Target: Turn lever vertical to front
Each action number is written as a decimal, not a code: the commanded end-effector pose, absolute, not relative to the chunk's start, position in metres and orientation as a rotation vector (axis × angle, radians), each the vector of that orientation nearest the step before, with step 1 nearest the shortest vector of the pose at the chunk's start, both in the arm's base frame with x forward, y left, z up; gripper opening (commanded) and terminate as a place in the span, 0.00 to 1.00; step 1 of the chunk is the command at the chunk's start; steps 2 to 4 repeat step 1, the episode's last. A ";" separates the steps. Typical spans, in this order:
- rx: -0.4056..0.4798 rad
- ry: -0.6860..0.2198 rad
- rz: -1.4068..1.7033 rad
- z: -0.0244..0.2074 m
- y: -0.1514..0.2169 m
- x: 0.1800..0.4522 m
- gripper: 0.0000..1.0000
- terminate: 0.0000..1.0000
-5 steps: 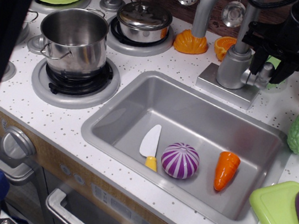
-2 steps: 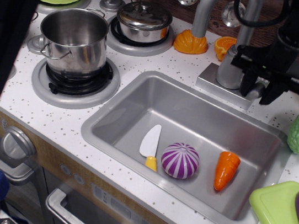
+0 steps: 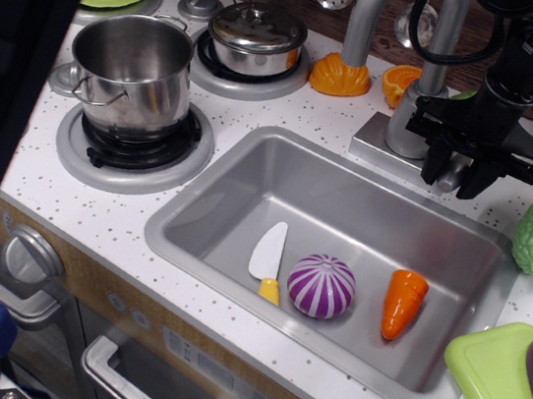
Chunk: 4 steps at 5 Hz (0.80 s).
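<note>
In your one view, the gripper (image 3: pixel 456 175) sits at the right side of the faucet body (image 3: pixel 410 111), its black fingers (image 3: pixel 435 162) pointing down toward the sink's back rim, and the lever (image 3: pixel 454 172) shows as a small silver-grey piece between them — so the grip looks closed narrow around it, though the fingers hide most of it and you cannot confirm firm contact. The lever juts from the faucet's cylinder toward the front-right, low over the base plate (image 3: pixel 392 156); that placement makes sense if you are sweeping it forward. The arm comes down from the upper right, nearly upright, with cables looping in front of the faucet's upright pipe. The sink (image 3: pixel 247 197) below holds a toy knife (image 3: pixel 267 257), a purple striped onion (image 3: pixel 322 286) and a carrot (image 3: pixel 403 303) — all well apart from your work.
</note>
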<state>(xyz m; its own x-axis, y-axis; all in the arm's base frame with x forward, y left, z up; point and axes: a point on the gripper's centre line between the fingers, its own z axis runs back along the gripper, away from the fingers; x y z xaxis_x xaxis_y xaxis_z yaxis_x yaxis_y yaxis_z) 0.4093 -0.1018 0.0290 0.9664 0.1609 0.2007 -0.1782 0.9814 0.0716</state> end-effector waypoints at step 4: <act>0.096 -0.212 0.152 0.057 -0.109 0.413 1.00 1.00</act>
